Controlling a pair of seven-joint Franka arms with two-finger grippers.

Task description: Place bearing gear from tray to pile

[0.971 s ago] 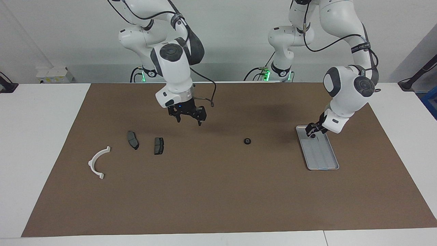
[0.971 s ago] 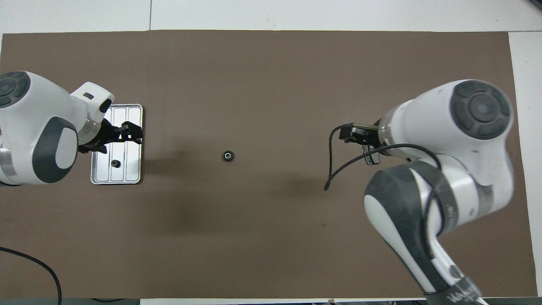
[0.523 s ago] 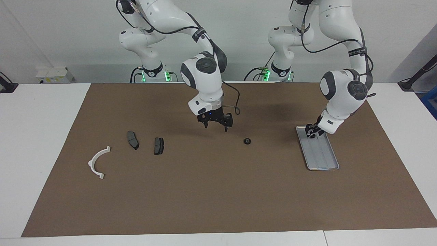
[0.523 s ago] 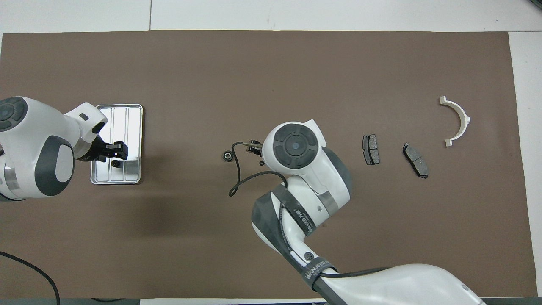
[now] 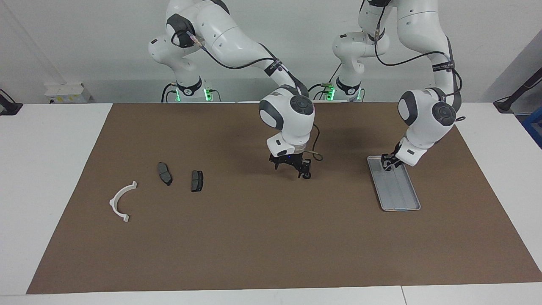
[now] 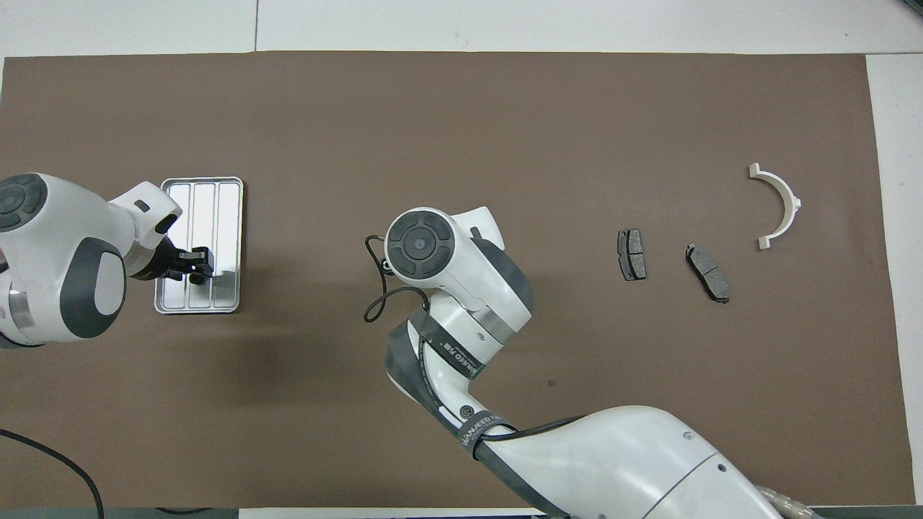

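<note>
Swung away from above the pile since a second ago, the right gripper [image 5: 292,168] now hangs low over the middle of the brown mat [image 5: 271,237]. Its jaws stand wide and hold nothing. One fingertip is right at the small black bearing gear [image 5: 307,175], which lies on the mat between tray and pile.

The left gripper [image 5: 386,163] sits down at the end of the tray [image 5: 400,199] nearer the robots. I cannot tell whether it has hold of anything, as it hides whatever lies under it.

The pile is well apart, toward the right arm's end: white bracket [image 5: 122,201] and two dark pads [image 5: 164,173].

Judgement: the pick-up of the mid-table gear is in hand. Next, the right gripper must centre over the gear, close and carry it to the pile.

Writing: a band on the right arm [image 6: 479,427] reads roughly "WANJEED". The other arm's lettering is illegible.
</note>
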